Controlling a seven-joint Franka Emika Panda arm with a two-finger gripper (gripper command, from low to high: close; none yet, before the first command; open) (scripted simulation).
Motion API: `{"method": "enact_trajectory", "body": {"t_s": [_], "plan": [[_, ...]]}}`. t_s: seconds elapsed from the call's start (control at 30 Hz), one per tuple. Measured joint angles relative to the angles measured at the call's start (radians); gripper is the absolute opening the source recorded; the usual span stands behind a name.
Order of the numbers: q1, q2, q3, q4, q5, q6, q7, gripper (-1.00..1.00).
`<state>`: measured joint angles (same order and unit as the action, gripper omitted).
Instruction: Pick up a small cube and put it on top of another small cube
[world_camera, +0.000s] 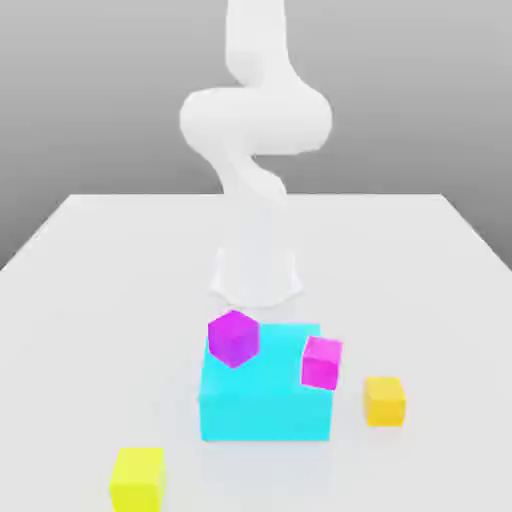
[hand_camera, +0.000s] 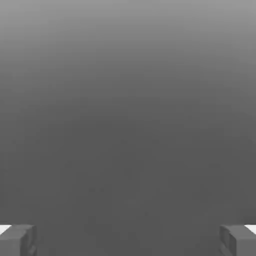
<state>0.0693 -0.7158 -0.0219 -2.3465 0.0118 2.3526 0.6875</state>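
Exterior view: orange-yellow cube (world_camera: 384, 400) right of centre; lemon-yellow cube (world_camera: 138, 479) at table (world_camera: 90, 290) near edge. Gripper (hand_camera: 128, 240) jaws spread wide, empty.

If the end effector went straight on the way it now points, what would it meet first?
Nothing visible: between the open end effector fingertips the hand view shows plain grey, probably empty background. No cube lies in that line; depth is unclear.

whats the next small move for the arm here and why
Probably swing the open gripper over the orange-yellow cube and descend. Nothing sits between the fingertips, and that cube rests alone on the table, right of the cyan block in the exterior view.
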Motion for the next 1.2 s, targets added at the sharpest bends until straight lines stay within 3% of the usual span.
{"method": "enact_trajectory", "body": {"t_s": [0.53,0.73,0.97,1.0,1.2], "plan": [[0.365,0.547,-0.041,-0.300,0.082,0.340,-0.735,0.00],[0.454,0.745,-0.004,-0.412,0.021,0.469,-0.942,0.00],[0.439,0.994,0.007,-0.393,0.005,0.665,-0.979,0.00],[0.435,1.019,0.012,-0.388,0.007,0.686,-0.981,-1.00],[0.433,1.032,0.014,-0.386,0.007,0.694,-0.980,-1.00]]}}
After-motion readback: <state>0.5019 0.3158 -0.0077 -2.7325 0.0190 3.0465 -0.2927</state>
